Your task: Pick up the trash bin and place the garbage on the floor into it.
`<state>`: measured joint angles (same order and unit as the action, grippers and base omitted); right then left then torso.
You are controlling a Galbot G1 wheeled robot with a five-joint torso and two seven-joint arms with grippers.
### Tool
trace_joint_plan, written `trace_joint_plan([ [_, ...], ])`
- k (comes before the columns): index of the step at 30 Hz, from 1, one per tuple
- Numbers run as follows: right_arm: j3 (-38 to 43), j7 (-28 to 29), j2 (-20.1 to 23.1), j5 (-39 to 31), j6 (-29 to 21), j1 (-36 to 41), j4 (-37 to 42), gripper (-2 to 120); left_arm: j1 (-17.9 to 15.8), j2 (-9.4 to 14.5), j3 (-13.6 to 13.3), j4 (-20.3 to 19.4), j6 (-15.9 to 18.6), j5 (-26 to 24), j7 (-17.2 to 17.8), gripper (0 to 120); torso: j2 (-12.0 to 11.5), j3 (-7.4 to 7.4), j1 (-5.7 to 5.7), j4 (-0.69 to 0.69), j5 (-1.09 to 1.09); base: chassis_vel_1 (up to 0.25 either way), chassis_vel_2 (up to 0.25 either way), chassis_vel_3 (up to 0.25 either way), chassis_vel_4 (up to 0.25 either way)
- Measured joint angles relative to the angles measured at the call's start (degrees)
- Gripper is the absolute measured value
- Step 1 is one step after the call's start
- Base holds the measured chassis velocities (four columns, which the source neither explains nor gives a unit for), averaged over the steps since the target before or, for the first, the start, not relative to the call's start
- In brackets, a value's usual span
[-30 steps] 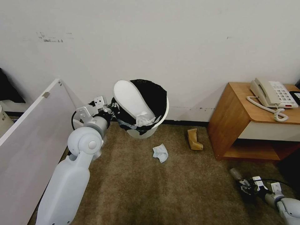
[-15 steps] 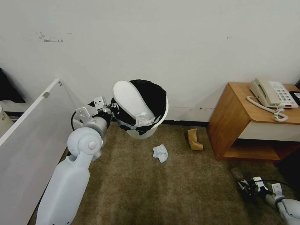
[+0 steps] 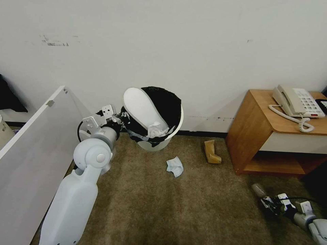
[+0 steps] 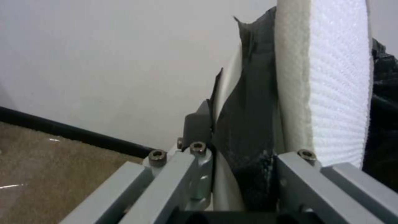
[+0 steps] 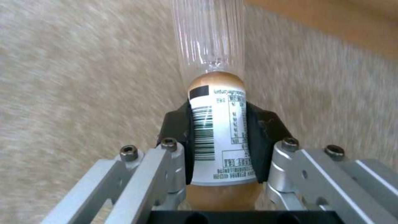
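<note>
1. Since 1 s ago, my right gripper (image 3: 269, 203) has drawn back slightly, clamped on a plastic bottle (image 5: 217, 130) above the floor (image 3: 153, 204).
2. My left gripper (image 3: 119, 120) pinches the trash bin (image 3: 160, 143) rim, slipper (image 3: 143, 109) inside.

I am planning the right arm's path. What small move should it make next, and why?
Probably lift the right gripper and carry its plastic bottle toward the trash bin. The fingers are shut on the bottle low over the floor, and the left gripper holds the bin by its rim.
</note>
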<state>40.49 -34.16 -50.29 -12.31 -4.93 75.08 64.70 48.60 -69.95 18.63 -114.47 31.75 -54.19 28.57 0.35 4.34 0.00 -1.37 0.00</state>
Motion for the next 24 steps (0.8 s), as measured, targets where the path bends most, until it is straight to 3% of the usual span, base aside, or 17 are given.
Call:
trace_joint_plan([
  [12, 0.00, -3.98, 2.41, 0.63, 5.84, 3.67, 8.14, 25, 0.22, 0.01, -0.50, 0.35, 0.27, -0.69, 0.53, 4, 0.00, 0.00, 0.00, 0.01, -0.01, 0.000, 0.000, 0.000, 0.000],
  [15, -0.04, -6.83, 2.46, 0.48, 9.53, 3.48, 8.14, 25, 0.22, -0.01, -0.63, 0.38, 0.42, -1.17, 0.87, 4, 0.00, 0.00, 0.00, 0.00, 0.00, 0.000, 0.000, 0.000, 0.000],
  [18, 0.06, -14.88, 2.47, -0.05, 17.43, 2.84, 8.11, 25, 0.39, 0.00, -0.85, 0.46, 1.30, -2.57, 2.10, 4, 0.00, 0.00, 0.00, 0.00, 0.00, 0.000, 0.000, 0.000, 0.000],
  [24, 0.21, -19.63, 2.79, -3.39, 20.20, 3.26, 11.02, 25, 0.60, -0.08, -1.10, 0.60, 2.15, -4.76, 4.02, 4, 0.00, 0.00, 0.00, 0.00, 0.00, 0.000, 0.000, 0.000, 0.000],
])
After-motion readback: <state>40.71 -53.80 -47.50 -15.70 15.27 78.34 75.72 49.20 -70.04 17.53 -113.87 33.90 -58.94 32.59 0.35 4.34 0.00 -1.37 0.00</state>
